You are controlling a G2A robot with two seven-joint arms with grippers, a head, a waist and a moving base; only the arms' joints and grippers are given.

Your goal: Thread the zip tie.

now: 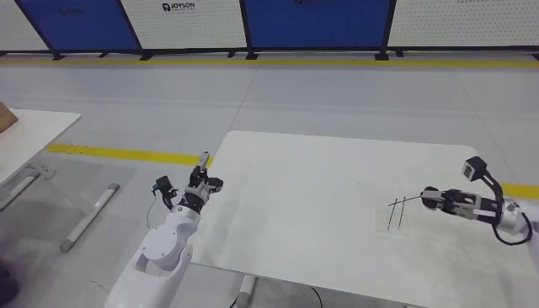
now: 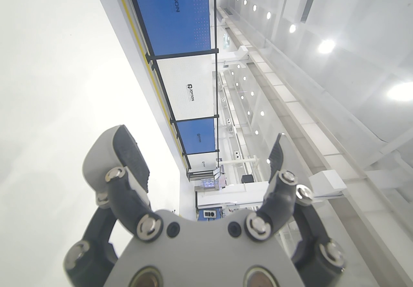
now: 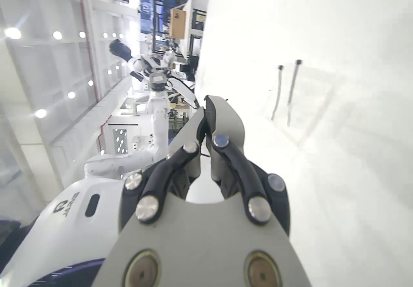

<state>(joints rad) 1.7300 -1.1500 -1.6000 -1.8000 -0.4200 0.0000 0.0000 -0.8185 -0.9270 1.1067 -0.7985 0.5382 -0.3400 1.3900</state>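
Two black zip ties point(image 1: 394, 216) lie side by side on the white table point(image 1: 312, 199), near its right end; they also appear in the right wrist view point(image 3: 277, 91). My right gripper point(image 1: 424, 197) hovers just right of them, shut on a third zip tie point(image 1: 402, 200) that sticks out leftward above the lying pair. Its fingertips point(image 3: 209, 107) are pressed together. My left gripper point(image 1: 203, 167) is at the table's left edge, far from the ties. It is open point(image 2: 203, 152) with nothing between its pads.
A faint clear sheet point(image 3: 309, 101) lies under the two ties. A second white table point(image 1: 34, 131) stands off to the left. Blue and white panels point(image 1: 320, 9) line the far side of the floor.
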